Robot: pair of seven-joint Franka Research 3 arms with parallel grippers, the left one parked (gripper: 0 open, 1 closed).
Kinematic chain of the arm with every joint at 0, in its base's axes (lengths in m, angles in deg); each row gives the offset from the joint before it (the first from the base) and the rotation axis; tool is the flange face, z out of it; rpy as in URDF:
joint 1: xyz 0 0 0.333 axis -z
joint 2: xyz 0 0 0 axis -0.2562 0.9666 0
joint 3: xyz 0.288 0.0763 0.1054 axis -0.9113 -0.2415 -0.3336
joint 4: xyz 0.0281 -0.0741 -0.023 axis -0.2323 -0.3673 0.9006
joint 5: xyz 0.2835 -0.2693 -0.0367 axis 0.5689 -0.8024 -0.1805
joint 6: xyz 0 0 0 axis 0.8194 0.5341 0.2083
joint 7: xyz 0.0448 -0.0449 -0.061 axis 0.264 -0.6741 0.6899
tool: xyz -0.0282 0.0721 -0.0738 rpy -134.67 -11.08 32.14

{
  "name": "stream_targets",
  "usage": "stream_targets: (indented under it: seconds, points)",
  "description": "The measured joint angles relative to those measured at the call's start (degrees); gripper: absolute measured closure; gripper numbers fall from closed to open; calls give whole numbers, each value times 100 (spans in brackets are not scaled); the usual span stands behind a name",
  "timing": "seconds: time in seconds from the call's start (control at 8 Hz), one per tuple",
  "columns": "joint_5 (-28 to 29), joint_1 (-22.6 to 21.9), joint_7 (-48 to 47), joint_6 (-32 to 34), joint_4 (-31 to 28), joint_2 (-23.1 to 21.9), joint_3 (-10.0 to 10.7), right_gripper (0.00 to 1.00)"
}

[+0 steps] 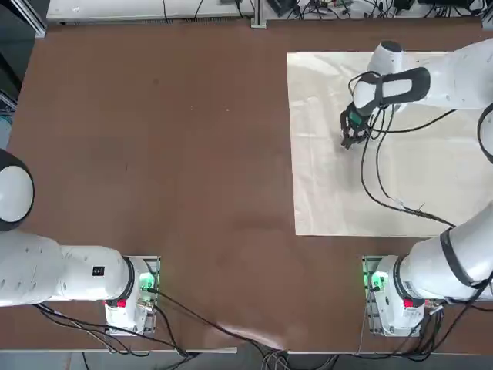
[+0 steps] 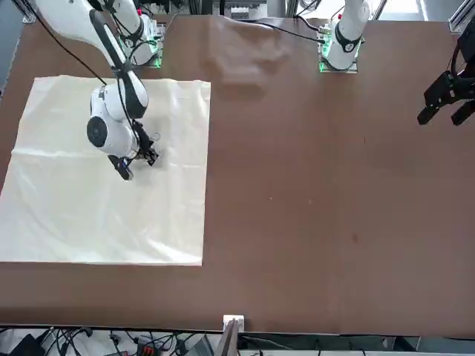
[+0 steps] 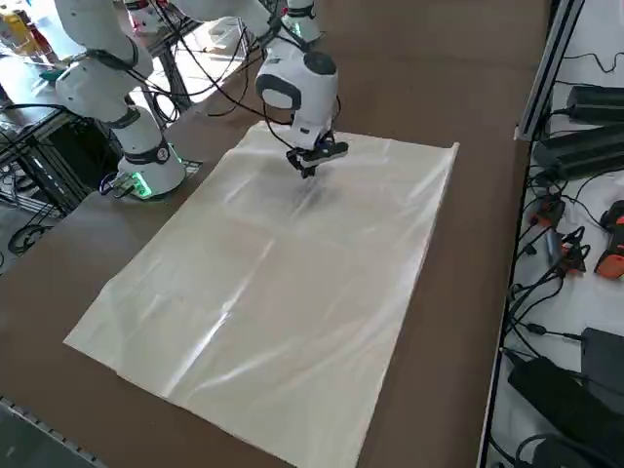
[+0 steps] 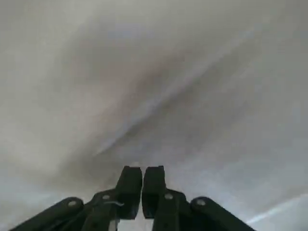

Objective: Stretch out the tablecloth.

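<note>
Closest to the wrist camera: two dark fingers [image 4: 130, 185] of the right gripper [image 4: 142, 185], pressed together with only a hairline gap between the pads, nothing visibly pinched. Beyond the tips, pale blurred fabric fills that whole view.

Overhead view, bottom edge: base of the working arm, lower right, green light on. Above it the tablecloth [image 1: 416, 185], a cream rectangle lying flat on the brown tabletop [image 1: 169, 154], taking up the right-centre of the frame and running off its right edge. Its near edge lies just above the base; its far edge stops short of the tabletop's far rim. Soft creases cross it (one long fold line runs level through the upper third).

Right gripper [image 1: 350, 139] sits over the cloth's upper left part, pointing down, jaws closed. Whether the tips touch the fabric cannot be told from above. Black cables loop from the wrist down across the cloth.

Front view: cloth [image 2: 74, 208] at left, gripper [image 2: 145, 157] over its upper middle part.

Right side view: cloth [image 3: 292, 292] spreads from lower left to upper right; gripper [image 3: 314, 161] hangs over its far end, tips just above or on the surface.
</note>
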Motion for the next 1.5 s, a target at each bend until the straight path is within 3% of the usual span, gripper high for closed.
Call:
stream_targets:
  seconds: [0.75,1.5]
  points:
    - [76,-336,-21,-236,-532,-195,-55,88]
    - [1156,-1266,-28,-564,-182,100,-69,88]
